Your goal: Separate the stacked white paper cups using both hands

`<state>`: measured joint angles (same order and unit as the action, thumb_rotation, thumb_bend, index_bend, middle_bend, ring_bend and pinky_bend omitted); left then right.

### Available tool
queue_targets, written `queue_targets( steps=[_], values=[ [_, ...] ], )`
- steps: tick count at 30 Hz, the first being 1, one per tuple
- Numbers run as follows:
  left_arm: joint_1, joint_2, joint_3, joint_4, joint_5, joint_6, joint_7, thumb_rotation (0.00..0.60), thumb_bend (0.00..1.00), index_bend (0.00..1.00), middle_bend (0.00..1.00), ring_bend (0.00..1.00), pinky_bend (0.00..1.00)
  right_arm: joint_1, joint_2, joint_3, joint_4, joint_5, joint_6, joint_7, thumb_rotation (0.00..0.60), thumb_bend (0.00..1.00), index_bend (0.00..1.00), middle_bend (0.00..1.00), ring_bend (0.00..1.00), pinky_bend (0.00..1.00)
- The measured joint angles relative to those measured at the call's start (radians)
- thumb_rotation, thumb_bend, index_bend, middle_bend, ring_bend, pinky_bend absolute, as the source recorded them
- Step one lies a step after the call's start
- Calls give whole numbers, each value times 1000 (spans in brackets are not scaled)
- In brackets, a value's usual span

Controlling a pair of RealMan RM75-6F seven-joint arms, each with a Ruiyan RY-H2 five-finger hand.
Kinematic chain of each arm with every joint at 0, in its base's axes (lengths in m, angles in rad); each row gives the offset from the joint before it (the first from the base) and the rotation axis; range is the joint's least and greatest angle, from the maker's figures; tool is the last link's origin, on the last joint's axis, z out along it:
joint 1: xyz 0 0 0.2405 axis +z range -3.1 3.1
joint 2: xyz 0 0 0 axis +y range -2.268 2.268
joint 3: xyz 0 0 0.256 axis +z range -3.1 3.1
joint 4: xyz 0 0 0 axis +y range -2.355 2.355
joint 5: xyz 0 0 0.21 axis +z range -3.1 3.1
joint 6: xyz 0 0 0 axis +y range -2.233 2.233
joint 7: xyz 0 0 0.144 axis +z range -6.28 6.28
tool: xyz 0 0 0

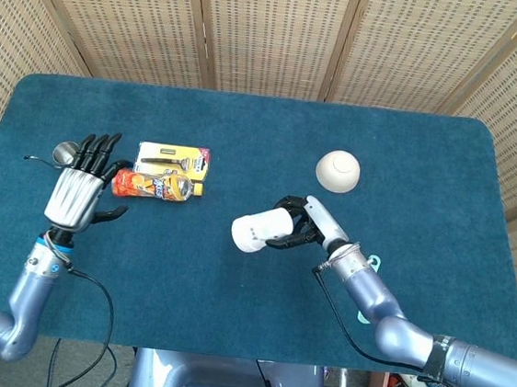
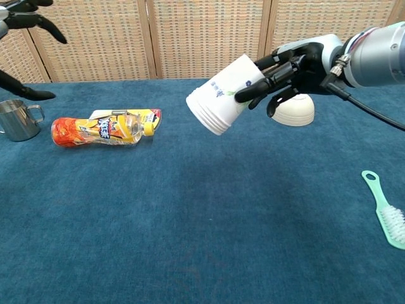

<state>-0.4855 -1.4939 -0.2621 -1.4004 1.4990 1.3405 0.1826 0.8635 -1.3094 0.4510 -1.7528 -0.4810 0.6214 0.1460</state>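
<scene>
My right hand [image 1: 304, 221] [image 2: 285, 73] grips the stack of white paper cups [image 1: 257, 228] [image 2: 223, 94] and holds it in the air over the middle of the table, tilted with the rims pointing left. The fingers wrap the closed end of the stack. My left hand [image 1: 80, 189] hovers open over the left side of the table, fingers spread, near the steel cup and the bottle. In the chest view only dark fingertips of the left hand [image 2: 25, 16] show at the top left corner.
An orange drink bottle [image 1: 152, 184] [image 2: 101, 130] lies beside a yellow razor package [image 1: 172, 159]. A small steel cup [image 2: 17, 119] stands at far left. A white upturned bowl [image 1: 338, 170] [image 2: 292, 110] sits behind the right hand. A green brush [image 2: 386, 212] lies at right.
</scene>
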Motion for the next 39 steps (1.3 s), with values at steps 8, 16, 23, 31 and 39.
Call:
queue_targets(
  steps=[8,16,23,31,39],
  values=[
    [-100,-158,-30,63,31,24,-18,600,99,360,0,0,0,103,-39,1,46,163,3,41,600,348,582,610,467,618],
    [-142,-228,-26,78,16,8,5,600,152,402,0,0,0,144,-68,4,61,241,47,72,600,348,582,610,467,618],
    [-168,-290,-18,130,9,5,-5,600,238,480,0,0,0,161,-69,3,63,271,61,73,600,352,582,611,467,617],
    [-204,-367,-31,227,15,36,-33,600,250,481,0,0,0,161,-60,3,61,281,32,90,600,359,582,611,467,618],
    [-242,-414,-43,286,26,57,-49,600,373,547,0,0,0,160,-53,1,56,277,24,102,600,359,582,610,467,617]
  ],
)
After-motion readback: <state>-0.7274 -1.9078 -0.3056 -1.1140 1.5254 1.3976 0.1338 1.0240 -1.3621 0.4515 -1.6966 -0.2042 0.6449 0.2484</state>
